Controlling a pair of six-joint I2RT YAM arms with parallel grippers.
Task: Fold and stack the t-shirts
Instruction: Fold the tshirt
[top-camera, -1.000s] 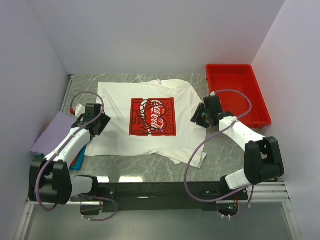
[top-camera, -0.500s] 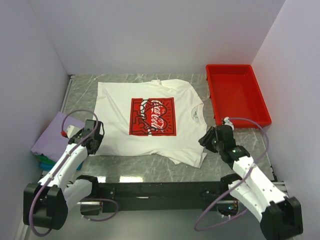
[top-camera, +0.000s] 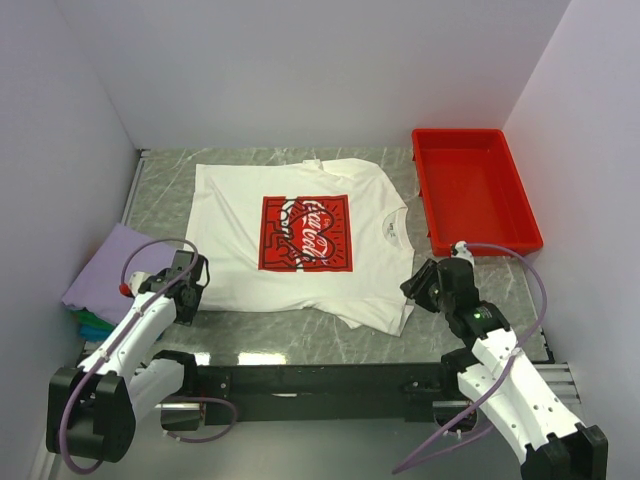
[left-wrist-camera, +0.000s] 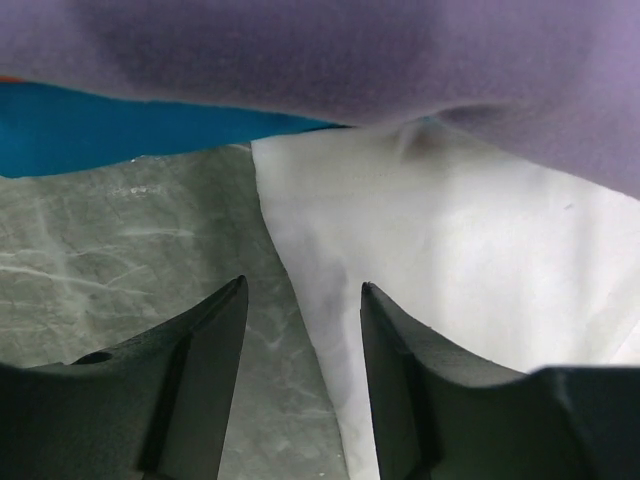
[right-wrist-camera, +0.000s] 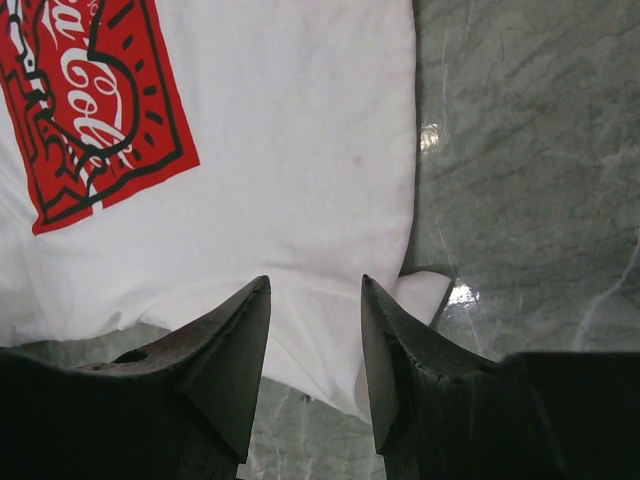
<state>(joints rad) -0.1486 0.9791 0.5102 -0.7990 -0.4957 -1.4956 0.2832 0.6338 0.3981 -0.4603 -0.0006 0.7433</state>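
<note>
Both my arms have drawn back toward the near edge. My left gripper, fingers apart and empty, hangs over the near-left corner of the white t-shirt, beside the lavender shirt. My right gripper, also spread, hovers above its near-right corner. The white t-shirt lies flat on the table.

Table carries white t-shirt, folded shirts, red tray.

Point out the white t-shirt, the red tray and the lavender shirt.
white t-shirt (top-camera: 230, 230): top view, plain cloth left of print.
red tray (top-camera: 470, 195): top view, bare floor.
lavender shirt (top-camera: 100, 270): top view, its middle.
</note>
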